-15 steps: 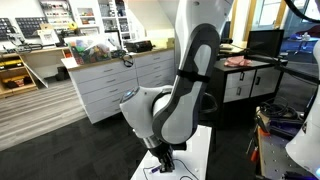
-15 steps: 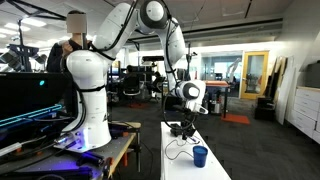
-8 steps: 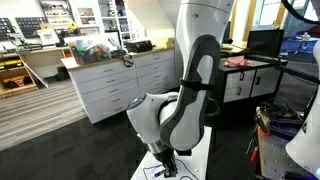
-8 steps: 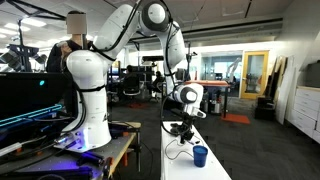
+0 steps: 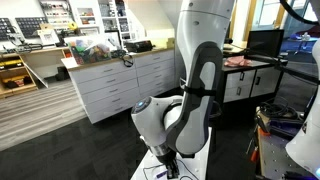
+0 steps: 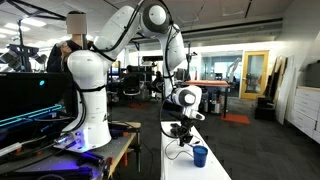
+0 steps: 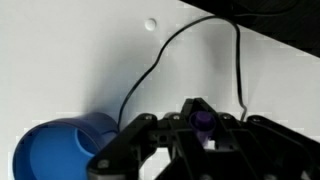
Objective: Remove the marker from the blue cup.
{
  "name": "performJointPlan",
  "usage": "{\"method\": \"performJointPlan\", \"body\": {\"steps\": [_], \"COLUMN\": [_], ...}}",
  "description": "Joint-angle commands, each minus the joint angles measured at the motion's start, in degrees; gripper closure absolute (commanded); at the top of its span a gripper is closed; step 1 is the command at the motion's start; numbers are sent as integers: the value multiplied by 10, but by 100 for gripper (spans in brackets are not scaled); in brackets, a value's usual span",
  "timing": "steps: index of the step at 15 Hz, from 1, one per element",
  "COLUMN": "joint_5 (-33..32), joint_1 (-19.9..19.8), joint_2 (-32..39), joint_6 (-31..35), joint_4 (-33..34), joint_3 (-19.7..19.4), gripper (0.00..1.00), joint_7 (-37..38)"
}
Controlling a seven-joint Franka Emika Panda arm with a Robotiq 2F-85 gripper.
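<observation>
Claw (image 7: 200, 114): pinched shut around the purple-tipped marker (image 7: 204, 122).
Blue cup (image 7: 58, 152): on the bench (image 7: 70, 50), apparently empty.
Progress: marker seemingly out; putting it down remains.

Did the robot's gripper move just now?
Yes. In an exterior view the gripper has sunk slightly, with hardly any sideways drift.

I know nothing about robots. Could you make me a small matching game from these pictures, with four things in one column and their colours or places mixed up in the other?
Things:
1. blue cup
2. cable
3. table
4. gripper

Descriptions:
A. plain white, with everything else lying on it
B. bright blue, at the lower left of the wrist view
C. thin and black, curving across the table
D. dark and bulky, at the bottom edge of the wrist view

Pairs: 1-B, 2-C, 3-A, 4-D
</observation>
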Motion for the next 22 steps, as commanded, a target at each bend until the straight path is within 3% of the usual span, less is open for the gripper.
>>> {"method": "performJointPlan", "body": {"steps": [1, 3, 12, 14, 15, 16, 22], "joint_5": [-5, -4, -3, -2, 6, 5, 5], "joint_1": [13, 14, 10, 8, 9, 8, 8], "joint_2": [-7, -8, -11, -12, 0, 0, 0], "joint_6": [20, 20, 19, 9, 3, 3, 3], "joint_4": [-16, -17, -18, -15, -2, -2, -2], "joint_3": [-12, -12, -11, -9, -7, -7, -7], "gripper": [66, 60, 2, 0, 8, 1, 0], "joint_7": [0, 0, -5, -12, -6, -8, -11]}}
